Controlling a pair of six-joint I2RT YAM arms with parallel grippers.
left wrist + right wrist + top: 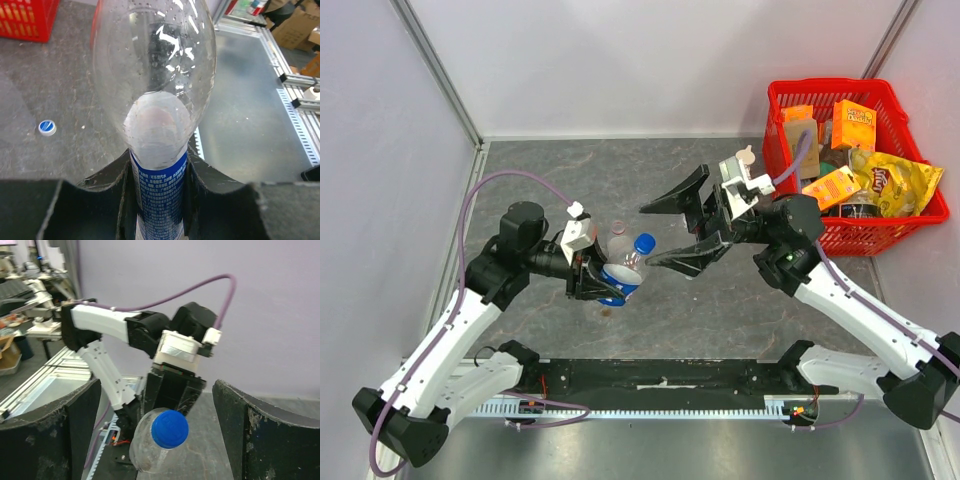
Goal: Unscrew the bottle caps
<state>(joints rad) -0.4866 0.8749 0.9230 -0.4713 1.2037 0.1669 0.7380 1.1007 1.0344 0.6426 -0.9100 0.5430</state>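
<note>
My left gripper (598,277) is shut on the blue-labelled clear bottle (620,281) and holds it tilted, neck toward the right arm. In the left wrist view the fingers (102,187) clamp the label (160,187). The blue cap (644,244) is on the bottle's neck. My right gripper (646,235) is open wide, with its fingertips on either side of the cap and not touching it. In the right wrist view the cap (170,428) sits low between the spread fingers (65,425). A second clear bottle (617,238) stands just behind the held one.
A red basket (820,86) full of snack packs stands at the back right. A loose white-and-blue cap (47,128) lies on the grey table. Walls close in the left and back sides. A black strip runs along the near edge between the arm bases.
</note>
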